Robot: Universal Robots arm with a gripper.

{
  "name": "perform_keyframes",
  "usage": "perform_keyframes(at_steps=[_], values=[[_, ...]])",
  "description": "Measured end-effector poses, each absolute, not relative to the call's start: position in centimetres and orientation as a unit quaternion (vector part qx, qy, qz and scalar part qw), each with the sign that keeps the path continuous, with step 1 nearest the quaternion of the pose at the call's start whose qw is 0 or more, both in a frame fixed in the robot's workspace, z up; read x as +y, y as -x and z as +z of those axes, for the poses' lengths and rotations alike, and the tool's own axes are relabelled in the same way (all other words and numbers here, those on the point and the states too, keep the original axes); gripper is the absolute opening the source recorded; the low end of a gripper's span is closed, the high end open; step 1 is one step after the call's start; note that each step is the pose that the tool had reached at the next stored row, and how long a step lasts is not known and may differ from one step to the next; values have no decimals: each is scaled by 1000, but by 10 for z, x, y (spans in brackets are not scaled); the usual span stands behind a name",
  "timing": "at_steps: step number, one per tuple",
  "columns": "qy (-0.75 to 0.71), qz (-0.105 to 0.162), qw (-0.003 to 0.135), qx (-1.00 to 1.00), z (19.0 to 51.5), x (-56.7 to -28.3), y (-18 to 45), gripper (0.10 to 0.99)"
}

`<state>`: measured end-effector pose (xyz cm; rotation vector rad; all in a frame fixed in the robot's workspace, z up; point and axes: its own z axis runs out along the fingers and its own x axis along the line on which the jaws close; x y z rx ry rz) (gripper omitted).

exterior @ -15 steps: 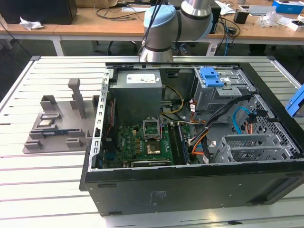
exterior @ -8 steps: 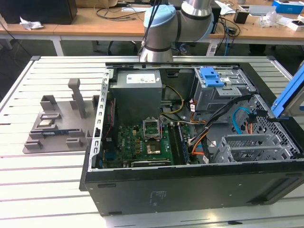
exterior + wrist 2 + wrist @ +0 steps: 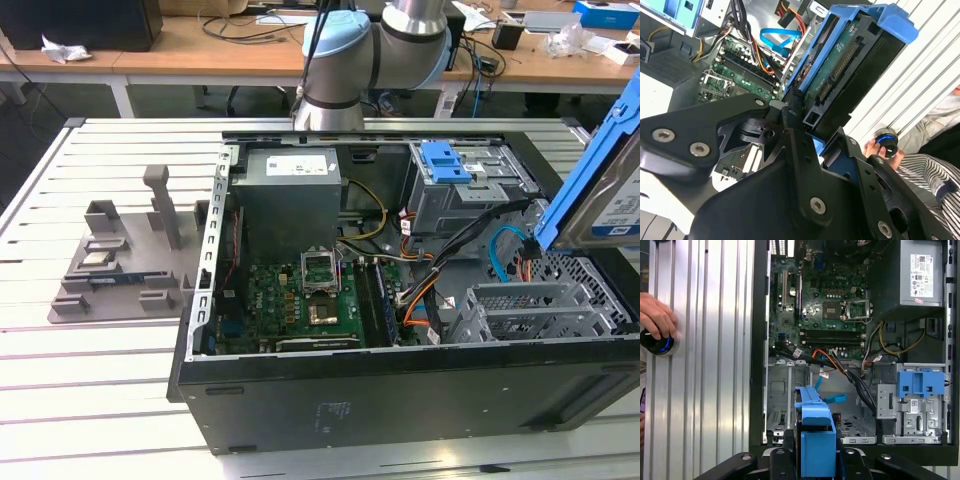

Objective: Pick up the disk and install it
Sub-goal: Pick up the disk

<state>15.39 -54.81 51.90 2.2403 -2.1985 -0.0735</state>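
At the exterior view's right edge, the disk [image 3: 605, 195] hangs tilted in the air above the right end of the open computer case [image 3: 400, 400]. Blue bracket runs along its edge, and a white-and-blue label faces the camera, print too small to make out. The arm [image 3: 370, 50] rises behind the case. The grey power supply [image 3: 290, 200] inside has a white label on top, its text likewise too small. A cage with a blue latch [image 3: 445, 165] sits toward the exterior view's right of it. A grey fixture [image 3: 120, 250] stands on the slatted table [image 3: 90, 400], right beside the case.

Second wrist view: the gripper [image 3: 817, 117] is pinching the disk by its near end, a black finger [image 3: 797, 145] on each broad face. The disk's circuit-board side with its connector pins faces the camera. A person's hand [image 3: 879, 148] rests on a blue-lit button [image 3: 886, 139], with a striped sleeve [image 3: 920, 175] beside it.

First wrist view: the disk is edge-on, clamped between the fingers, seen over the bare metal bay [image 3: 782, 400] of the case and not yet in it. The power supply's white label carries barcodes and fine print. The hand covers the button on the table.
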Motion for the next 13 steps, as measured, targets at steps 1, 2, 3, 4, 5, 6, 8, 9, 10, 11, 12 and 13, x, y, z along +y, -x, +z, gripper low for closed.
perform_keyframes(at_steps=[1,2,3,4,5,6,8,9,10,11,12,13], values=[[-714,-23,1,-700,519,-548,-153,365],[-714,-23,1,-700,519,-548,-152,365],[-714,-23,1,-700,518,-548,-152,365],[-714,-23,1,-700,518,-548,-152,365],[-714,-23,1,-700,518,-548,-151,365],[-714,-23,1,-700,518,-549,-151,365],[-714,-23,1,-700,518,-550,-150,365],[-714,-23,1,-700,517,-552,-149,365],[-714,-23,1,-700,517,-553,-149,365],[-714,-23,1,-700,517,-554,-149,365],[-714,-23,1,-700,517,-555,-148,365],[-713,-23,1,-700,517,-557,-148,365]])
